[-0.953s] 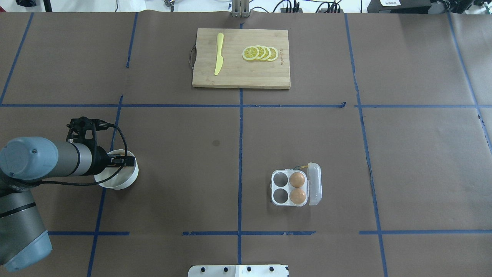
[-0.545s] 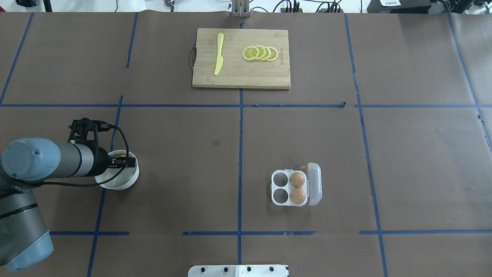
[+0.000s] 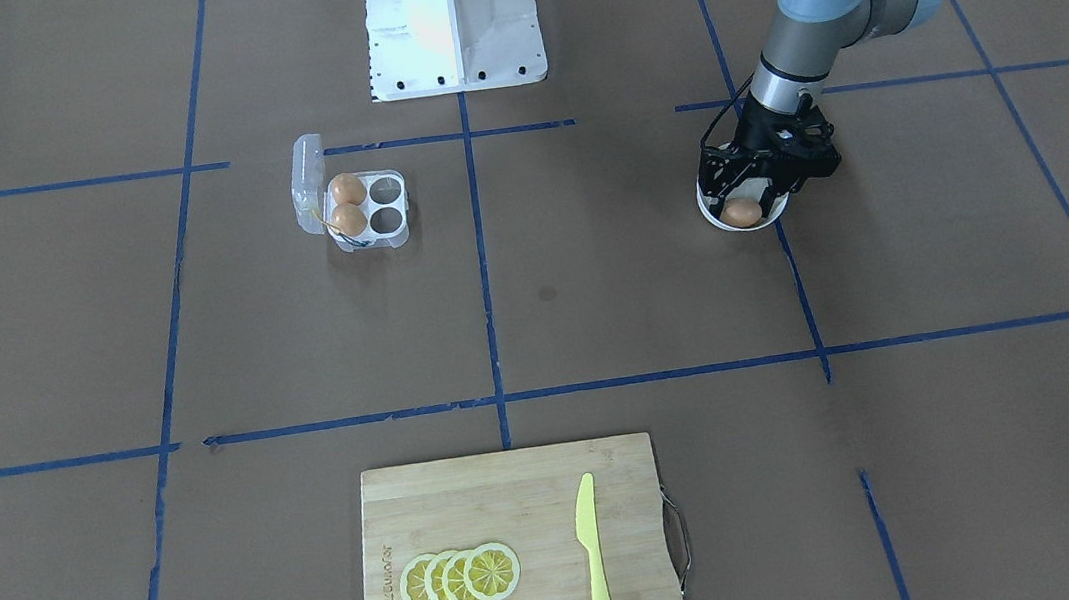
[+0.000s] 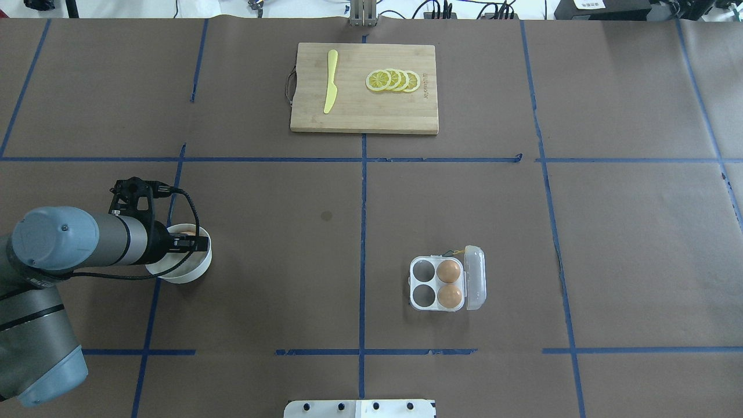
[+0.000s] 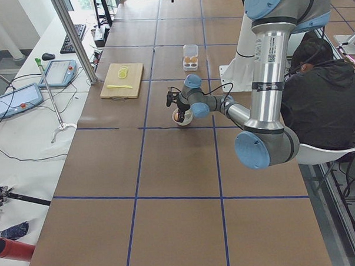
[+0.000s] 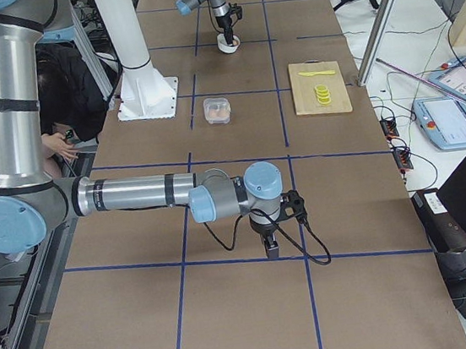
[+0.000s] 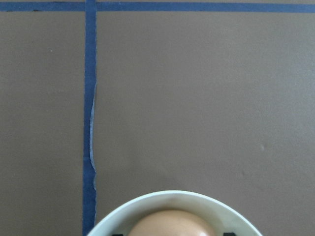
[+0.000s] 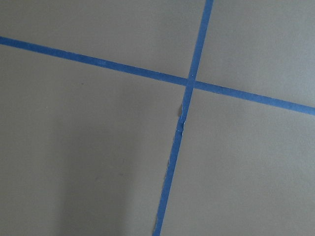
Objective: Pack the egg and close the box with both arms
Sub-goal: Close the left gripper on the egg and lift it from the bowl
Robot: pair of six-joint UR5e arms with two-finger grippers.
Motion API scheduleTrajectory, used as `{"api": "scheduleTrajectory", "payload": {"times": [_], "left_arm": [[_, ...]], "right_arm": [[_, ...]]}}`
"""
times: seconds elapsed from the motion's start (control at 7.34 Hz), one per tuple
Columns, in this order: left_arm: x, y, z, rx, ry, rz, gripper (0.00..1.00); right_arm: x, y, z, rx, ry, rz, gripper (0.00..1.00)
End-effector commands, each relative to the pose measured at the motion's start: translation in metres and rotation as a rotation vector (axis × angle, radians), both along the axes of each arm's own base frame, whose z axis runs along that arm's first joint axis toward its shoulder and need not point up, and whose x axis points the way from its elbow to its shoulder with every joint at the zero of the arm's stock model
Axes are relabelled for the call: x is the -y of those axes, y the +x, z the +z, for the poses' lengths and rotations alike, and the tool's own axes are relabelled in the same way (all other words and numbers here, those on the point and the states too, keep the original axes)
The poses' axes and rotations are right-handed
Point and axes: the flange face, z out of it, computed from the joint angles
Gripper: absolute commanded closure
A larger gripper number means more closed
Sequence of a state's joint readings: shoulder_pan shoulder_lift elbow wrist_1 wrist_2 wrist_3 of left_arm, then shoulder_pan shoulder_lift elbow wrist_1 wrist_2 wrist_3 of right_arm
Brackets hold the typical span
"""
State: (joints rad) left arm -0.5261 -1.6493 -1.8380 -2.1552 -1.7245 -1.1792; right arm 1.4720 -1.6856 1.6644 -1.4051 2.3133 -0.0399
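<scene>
We see the left gripper [image 3: 749, 199] down in the white bowl [image 4: 184, 271], fingers spread either side of the egg [image 3: 742, 212], apparently not gripping. We cannot tell the far-right right gripper's state.

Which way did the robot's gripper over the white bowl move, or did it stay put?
Yes, it moved. In the overhead view the left gripper has slid a little to the right, farther past the blue tape line.

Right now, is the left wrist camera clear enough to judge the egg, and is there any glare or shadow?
Left wrist view: egg cropped by the bottom edge, slightly soft; bowl rim clear. Front-facing view: glare on the white base. Right wrist view: soft shadow on the paper, lower left.
</scene>
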Motion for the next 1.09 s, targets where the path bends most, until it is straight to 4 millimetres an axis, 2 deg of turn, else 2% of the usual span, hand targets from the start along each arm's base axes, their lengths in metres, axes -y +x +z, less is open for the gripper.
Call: {"api": "scheduleTrajectory", "payload": {"times": [0.0,0.27,0.54,0.95], "left_arm": [[-0.001,-0.001,-0.005,-0.008,0.009,0.004,0.6],[-0.001,-0.004,-0.013,-0.022,0.018,0.002,0.67],[-0.001,-0.011,-0.023,-0.041,0.032,-0.001,0.67],[-0.011,-0.033,-0.068,-0.123,0.073,0.001,0.67]], "right_arm": [[0.001,0.0,-0.001,0.0,0.001,-0.001,0.0],[0.001,0.0,-0.001,0.0,0.003,0.001,0.0],[0.001,0.0,-0.001,0.0,0.003,0.001,0.0],[0.001,0.0,-0.001,0.0,0.003,0.001,0.0]]}}
